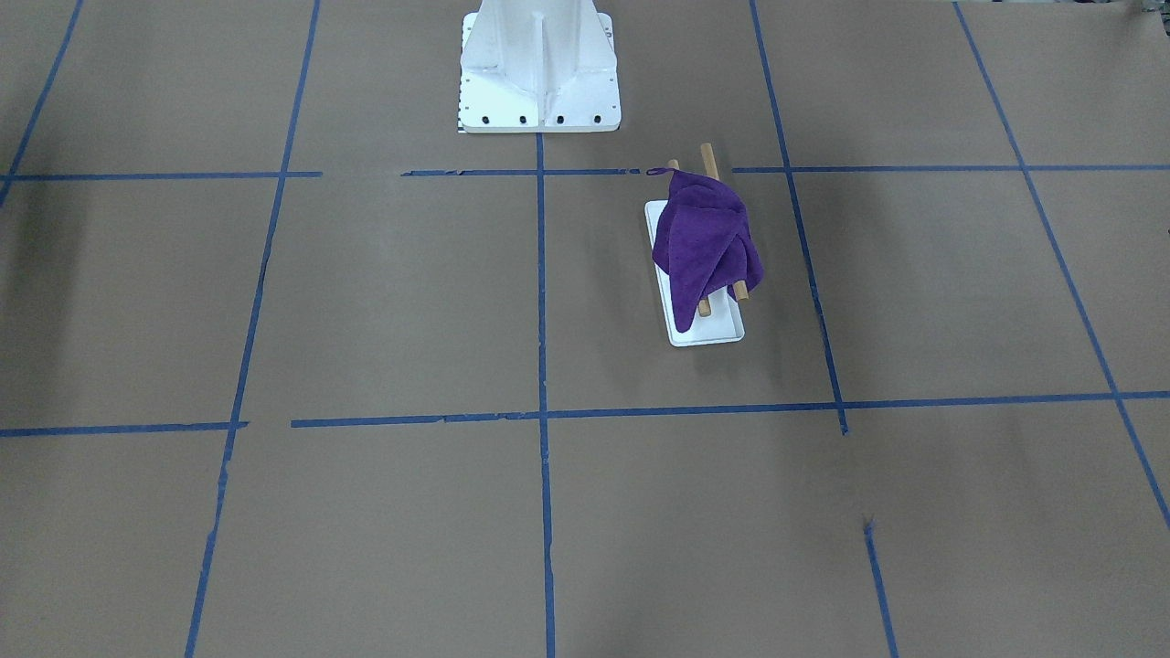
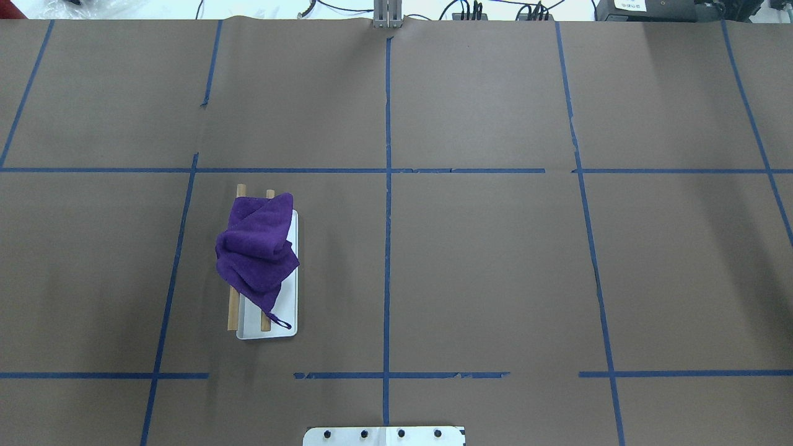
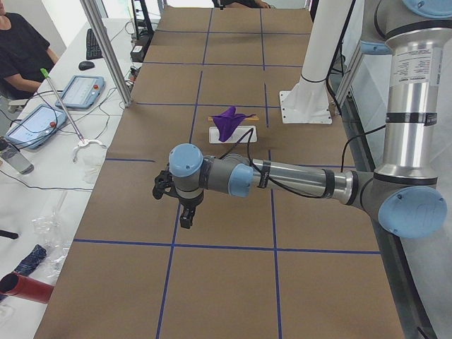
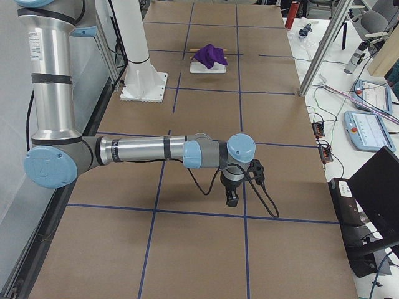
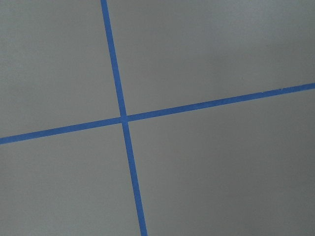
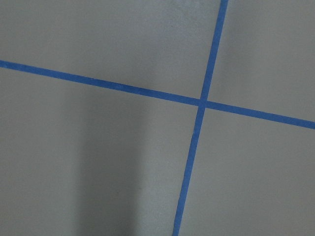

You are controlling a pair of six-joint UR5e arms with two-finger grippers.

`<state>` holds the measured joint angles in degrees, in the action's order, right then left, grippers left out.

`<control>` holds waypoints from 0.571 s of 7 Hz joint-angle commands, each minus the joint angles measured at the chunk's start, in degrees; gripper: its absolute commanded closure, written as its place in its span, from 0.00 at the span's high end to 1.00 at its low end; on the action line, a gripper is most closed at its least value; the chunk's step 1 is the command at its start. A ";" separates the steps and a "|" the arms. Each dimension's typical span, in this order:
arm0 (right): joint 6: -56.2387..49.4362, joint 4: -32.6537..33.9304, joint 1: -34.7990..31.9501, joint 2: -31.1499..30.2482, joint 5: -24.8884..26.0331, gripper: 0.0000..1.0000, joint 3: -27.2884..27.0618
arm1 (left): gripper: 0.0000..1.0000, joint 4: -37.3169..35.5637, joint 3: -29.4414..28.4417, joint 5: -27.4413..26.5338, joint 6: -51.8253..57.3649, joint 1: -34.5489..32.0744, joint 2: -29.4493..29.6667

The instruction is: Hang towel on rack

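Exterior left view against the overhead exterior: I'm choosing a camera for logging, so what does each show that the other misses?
Only exterior left: the left arm stretched over the table, its claw hanging down (open or shut, I cannot tell), and an operator at a side desk. Only overhead: a straight-down look separating the two wooden rods; no arm. Both: the purple towel draped over the rack.

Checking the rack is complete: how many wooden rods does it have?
2. Side by side above the white tray, the purple towel draped over both: the left rod by the tray's left edge, the right rod over the tray. No third shows.
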<state>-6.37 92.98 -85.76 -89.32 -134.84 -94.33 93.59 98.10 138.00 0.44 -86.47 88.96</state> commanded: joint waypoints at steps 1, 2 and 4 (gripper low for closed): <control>0.30 -0.26 1.38 0.46 0.20 1.00 0.29 | 1.00 0.10 -0.53 -0.01 0.00 0.16 0.07; 0.48 -0.09 1.82 1.95 -0.33 1.00 0.12 | 1.00 0.10 -0.10 0.08 0.00 0.16 -0.01; 0.74 0.18 2.62 2.84 -0.33 1.00 0.11 | 1.00 0.19 0.07 0.08 -0.35 0.16 0.51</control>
<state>-5.83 92.94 -83.51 -87.09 -135.12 -94.20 93.71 97.86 138.06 0.37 -86.32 89.12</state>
